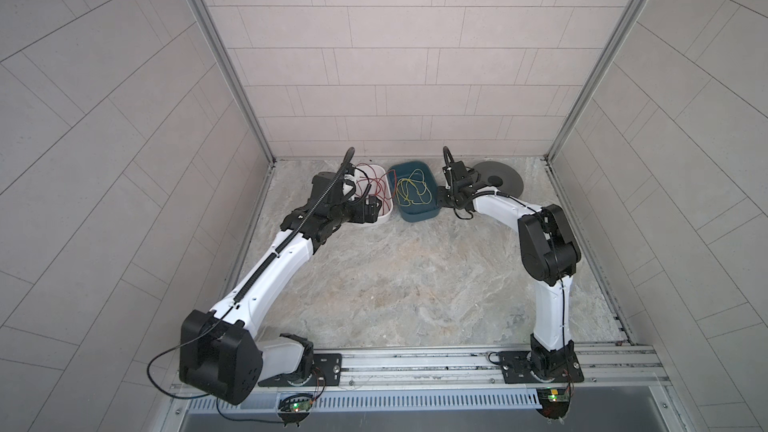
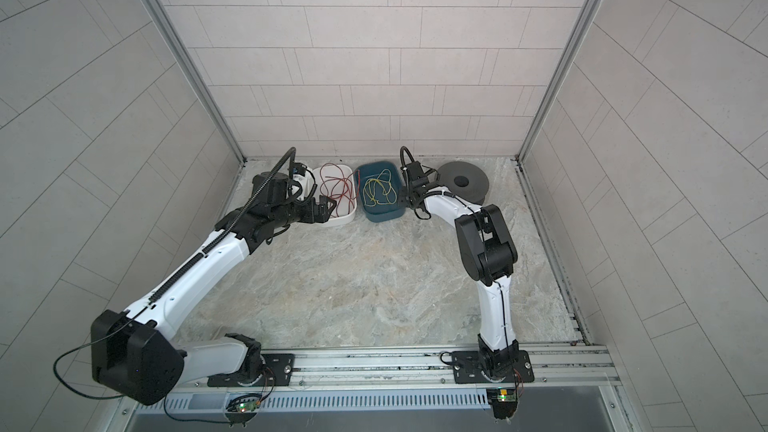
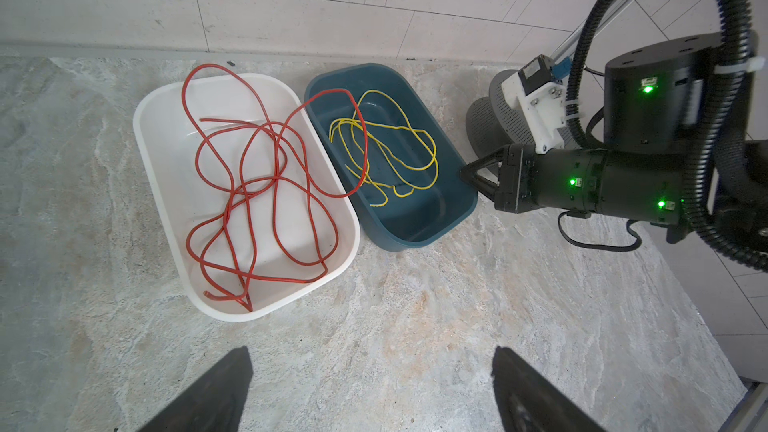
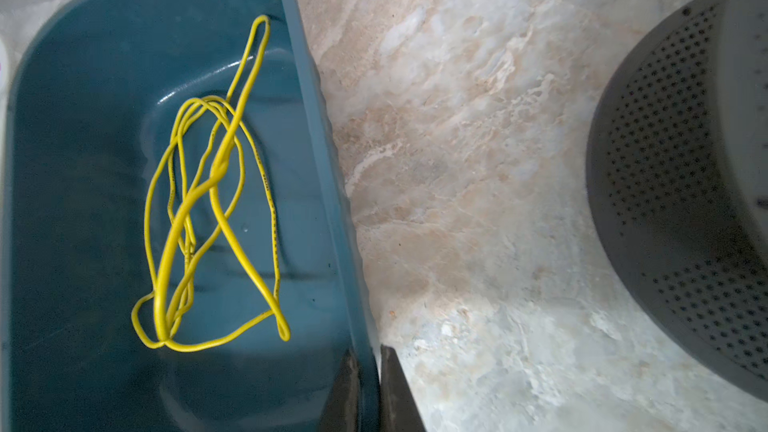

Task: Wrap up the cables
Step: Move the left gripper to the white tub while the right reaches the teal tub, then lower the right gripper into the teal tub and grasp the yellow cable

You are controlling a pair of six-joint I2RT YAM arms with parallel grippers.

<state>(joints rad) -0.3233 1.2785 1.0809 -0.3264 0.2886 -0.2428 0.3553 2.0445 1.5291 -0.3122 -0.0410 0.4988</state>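
The yellow cables lie in a loose tangle inside a blue bin; both wrist views show them too. My right gripper is shut on the blue bin's side wall, one finger inside and one outside, clear of the cables. A dark grey perforated spool stands just beyond that arm. My left gripper hangs open and empty over the table beside the white bin.
A white bin holding a tangled red cable touches the blue bin's left side; one red loop hangs over into the blue bin. The back wall runs close behind both bins. Marbled tabletop spreads toward the front.
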